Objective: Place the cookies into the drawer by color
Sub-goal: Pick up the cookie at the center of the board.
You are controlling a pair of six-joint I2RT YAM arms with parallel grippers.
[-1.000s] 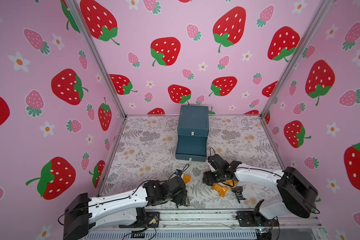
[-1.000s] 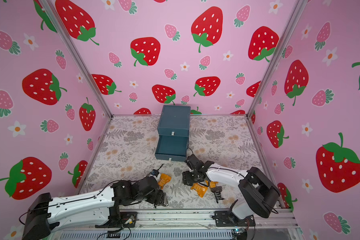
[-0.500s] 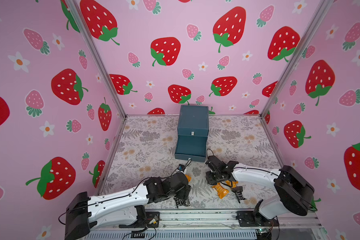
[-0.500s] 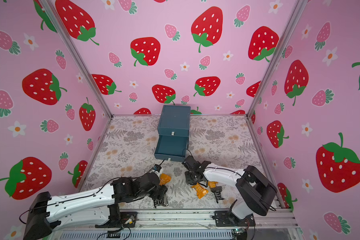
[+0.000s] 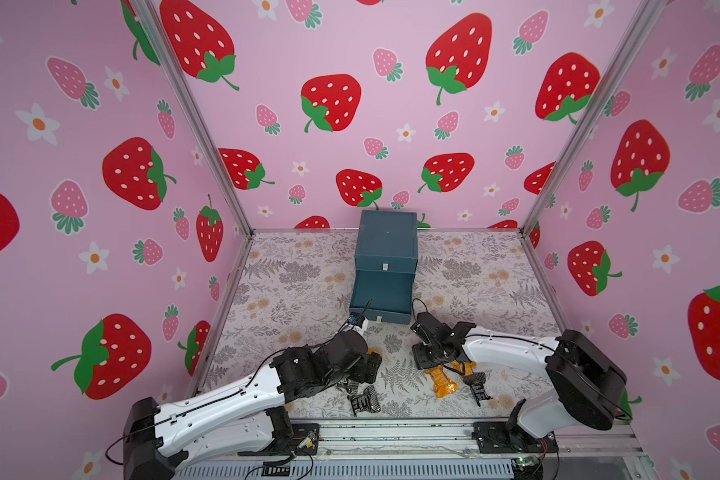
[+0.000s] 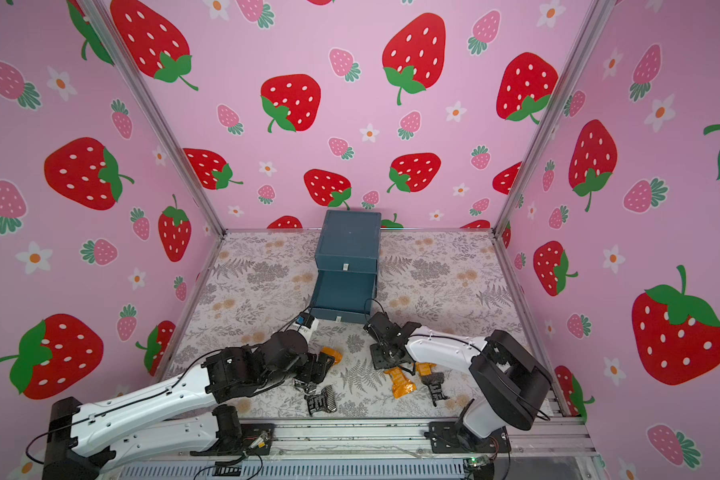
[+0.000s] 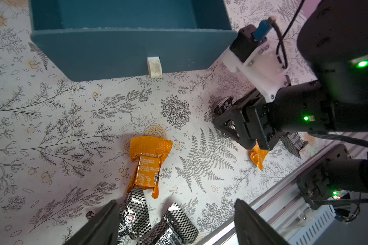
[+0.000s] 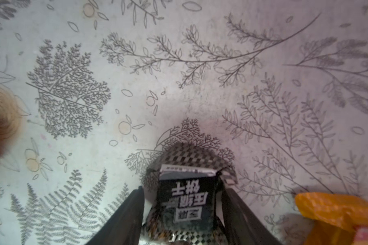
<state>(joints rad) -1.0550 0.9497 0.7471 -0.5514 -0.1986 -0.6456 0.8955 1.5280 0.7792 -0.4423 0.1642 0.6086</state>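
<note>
Starting left of the drawer (image 5: 385, 245), on its front side: got the left claw (image 7: 175, 202) with jaws spread wide and empty. Hangs over two black checkered cookies (image 7: 134, 214) lying side by side on the desk (image 5: 292, 286), well out in front of the drawer. Touching one of them on the drawer-facing side, spot an orange cookie (image 7: 147, 157) lying flat, printed label up.

Moving to the middle: the drawer itself, dark teal, parked at the back of the desk by the strawberry wall. Looks like the lowest tier pulled out toward the arms, white pull tab (image 7: 154, 66) on its front lip. Tier above it shut, going by both top views.

Right of the drawer's front now: right claw (image 8: 183, 189) just off the pulled-out tier's right corner, jaws still part open around a black checkered cookie (image 8: 187, 201), wrapper crumpled, low over the desk. Can't tell whether lifted clear or touching down.

Farther out from the drawer than that claw: two more orange cookies (image 5: 441, 380) and another black cookie (image 5: 476, 384), bunched close together, partly tucked under the right arm.
</note>
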